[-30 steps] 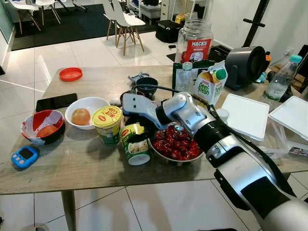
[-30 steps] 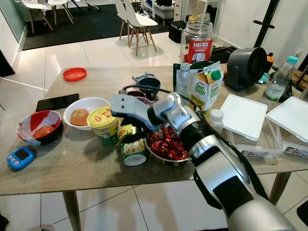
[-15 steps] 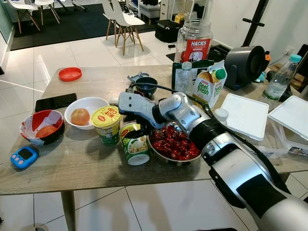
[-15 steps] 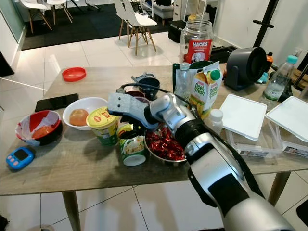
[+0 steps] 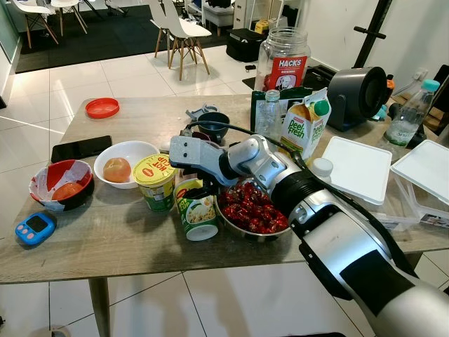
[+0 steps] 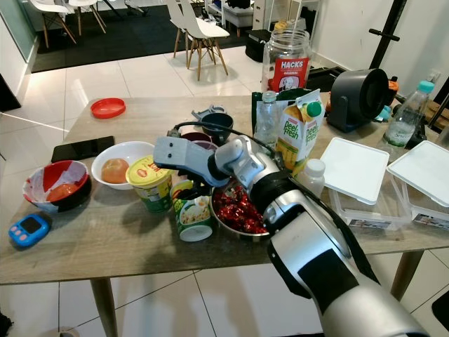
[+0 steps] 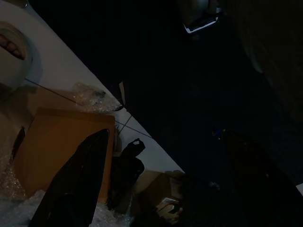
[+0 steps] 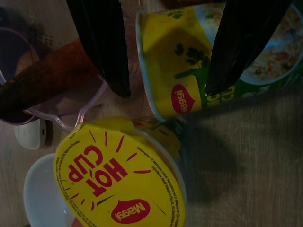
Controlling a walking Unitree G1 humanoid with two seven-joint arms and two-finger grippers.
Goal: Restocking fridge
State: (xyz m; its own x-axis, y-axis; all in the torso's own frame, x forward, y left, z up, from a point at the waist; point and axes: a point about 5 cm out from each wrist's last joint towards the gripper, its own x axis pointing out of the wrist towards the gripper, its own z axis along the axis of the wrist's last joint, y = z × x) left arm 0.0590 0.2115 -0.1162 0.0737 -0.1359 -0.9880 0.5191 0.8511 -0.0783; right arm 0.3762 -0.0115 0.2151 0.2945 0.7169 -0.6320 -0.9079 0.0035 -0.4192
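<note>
A green and yellow noodle cup [image 5: 198, 214] lies on its side on the wooden table [image 5: 105, 242], beside an upright yellow Hot Cup [image 5: 157, 180]. My right gripper [image 8: 167, 91] reaches in from the right and hangs open just over the lying cup. Its two black fingers [image 8: 106, 47] straddle the cup's yellow rim end [image 8: 170, 71], without a clear grip. The wrist [image 5: 191, 152] sits above both cups. In the dark left wrist view, my left gripper [image 7: 163, 184] hangs idle and open over floor clutter.
A metal bowl of red-wrapped sweets [image 5: 254, 210] touches the lying cup on its right. Behind stand a juice pack [image 5: 305, 126], a small bottle [image 5: 268, 112], a big jar [image 5: 283, 60]. A white bowl [image 5: 126, 158], red bowl [image 5: 62, 184], phone [image 5: 81, 148], timer [image 5: 35, 228] lie left; white boxes [image 5: 361, 168] right.
My right gripper has slid a little to the left, and its fingers have stayed by the lying cup. The cups have stayed where they were.
</note>
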